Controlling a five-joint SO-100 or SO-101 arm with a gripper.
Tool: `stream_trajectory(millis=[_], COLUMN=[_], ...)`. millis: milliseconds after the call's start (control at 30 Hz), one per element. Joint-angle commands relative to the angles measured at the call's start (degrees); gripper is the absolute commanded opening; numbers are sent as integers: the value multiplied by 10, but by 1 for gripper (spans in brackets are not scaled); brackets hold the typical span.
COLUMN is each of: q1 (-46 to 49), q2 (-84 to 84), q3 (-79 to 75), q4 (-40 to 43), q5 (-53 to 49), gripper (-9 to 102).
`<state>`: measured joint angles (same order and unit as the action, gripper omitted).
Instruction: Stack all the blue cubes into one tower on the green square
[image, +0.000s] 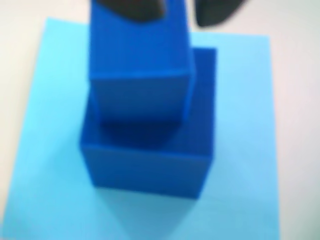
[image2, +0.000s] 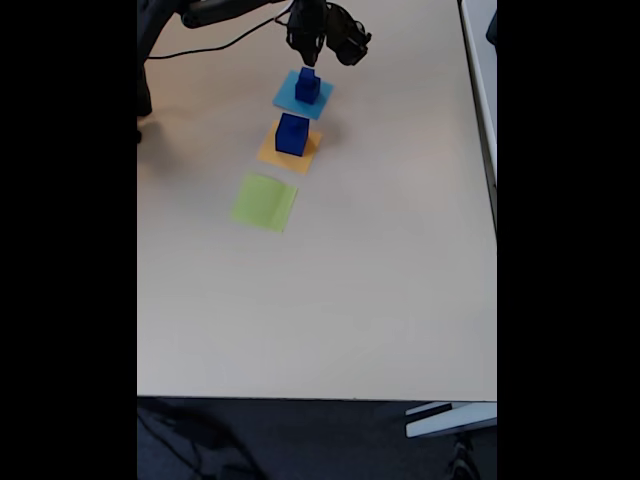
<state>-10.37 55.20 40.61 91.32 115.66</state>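
Small cube (image: 140, 55) grasped by the claw (image: 175, 12) over the medium cube (image: 150, 155).
Both are seen above the light blue square (image: 245, 125) (green square (image2: 264, 202) bare).

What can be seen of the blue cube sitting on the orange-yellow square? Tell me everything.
The blue cube is glossy dark blue with sharp edges, looks like hard plastic, and is seen in the fixed view. It stands upright and alone near the middle of the orange-yellow square, smaller than the paper. It looks to be the biggest of the cubes. Nothing else touches it; the end effector is farther back, above the light blue square.
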Motion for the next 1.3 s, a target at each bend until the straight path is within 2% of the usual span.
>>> stream_trajectory(millis=[0, 533, 833, 1267], q1=[7, 20, 6, -5], q2=[62, 94, 127, 139], q3=[-20, -6, 76, 115], q4=[-2, 2, -11, -21], q5=[-6, -19, 14, 15], gripper=[0, 0, 0, 0])
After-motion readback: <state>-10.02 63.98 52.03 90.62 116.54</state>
